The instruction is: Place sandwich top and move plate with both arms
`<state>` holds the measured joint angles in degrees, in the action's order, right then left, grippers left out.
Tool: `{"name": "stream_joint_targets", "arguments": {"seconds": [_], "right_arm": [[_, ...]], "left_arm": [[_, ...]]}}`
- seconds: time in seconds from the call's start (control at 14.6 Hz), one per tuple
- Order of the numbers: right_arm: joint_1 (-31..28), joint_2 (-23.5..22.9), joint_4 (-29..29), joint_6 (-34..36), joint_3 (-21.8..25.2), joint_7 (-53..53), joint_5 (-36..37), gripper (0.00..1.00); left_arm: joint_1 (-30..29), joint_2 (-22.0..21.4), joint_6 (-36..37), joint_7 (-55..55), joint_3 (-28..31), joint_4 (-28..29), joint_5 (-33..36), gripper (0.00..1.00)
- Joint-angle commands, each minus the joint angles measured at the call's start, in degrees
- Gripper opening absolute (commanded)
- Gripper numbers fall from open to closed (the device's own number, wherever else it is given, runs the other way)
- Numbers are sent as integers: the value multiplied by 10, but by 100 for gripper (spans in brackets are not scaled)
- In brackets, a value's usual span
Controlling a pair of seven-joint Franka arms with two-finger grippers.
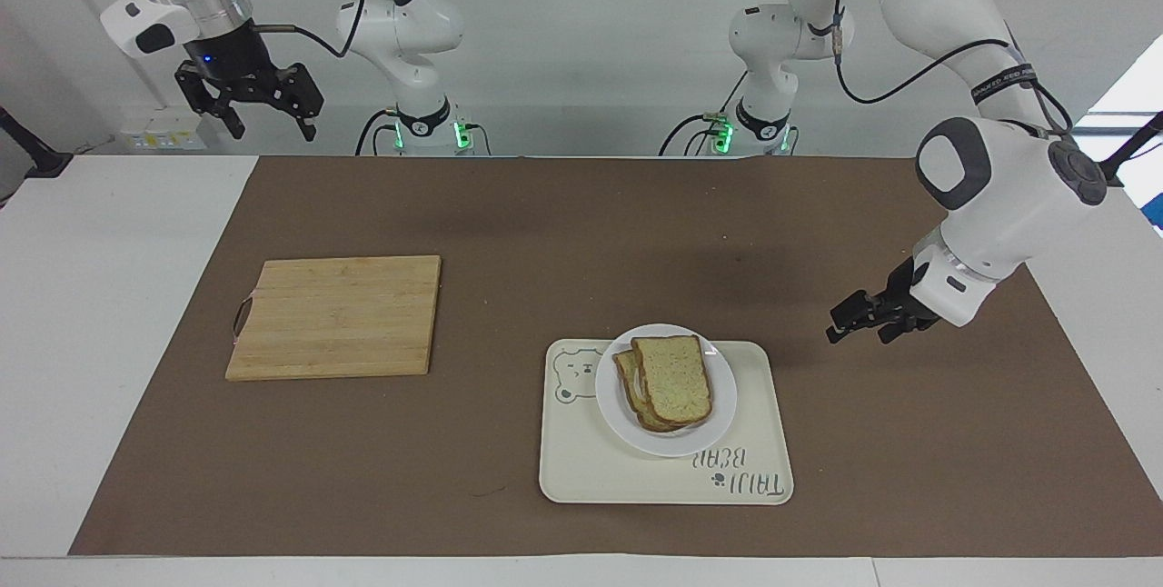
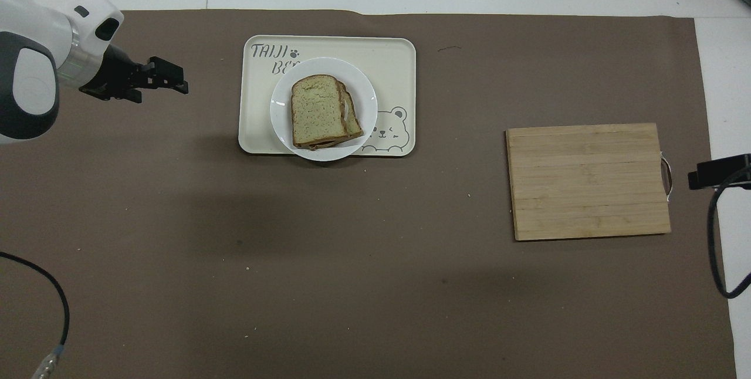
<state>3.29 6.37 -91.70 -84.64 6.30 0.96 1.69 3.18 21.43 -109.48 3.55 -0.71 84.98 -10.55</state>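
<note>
While the brown mat [image 1: 581, 233] spreads across most of the table, you have wide bare room on it between the cutting board [image 1: 336, 316] and the cream tray [image 1: 663, 473]. The tray sits toward the left arm's end, well inside the mat's edges. On it, the plate [image 1: 618, 414] overhangs the tray's edge nearer the robots and carries the sandwich top [image 1: 672, 378], stacked on the slices below. Your left gripper [image 1: 854, 325] hangs over bare mat, clear of the tray, its fingers spread and empty. Your right gripper [image 1: 263, 119] waits raised over the table's right end, spread wide.
</note>
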Motion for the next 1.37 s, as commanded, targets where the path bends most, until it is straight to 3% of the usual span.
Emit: {"name": "stream_joint_targets", "arguments": {"seconds": [0.0,0.48,0.96,1.31], "right_arm": [[-6,1,-1,-6,-4,-3,-4,100],[-6,1,-1,-6,-4,-3,-4,100],[-6,1,-1,-6,-4,-3,-4,100],[-6,1,-1,-6,-4,-3,-4,100]], "left_arm": [[16,-38,34,40,8,5,57,100],[8,-147,178,-3,6,5,109,100],[7,-211,269,-17,8,11,127,100],[6,-236,266,-21,9,49,134,100]]}}
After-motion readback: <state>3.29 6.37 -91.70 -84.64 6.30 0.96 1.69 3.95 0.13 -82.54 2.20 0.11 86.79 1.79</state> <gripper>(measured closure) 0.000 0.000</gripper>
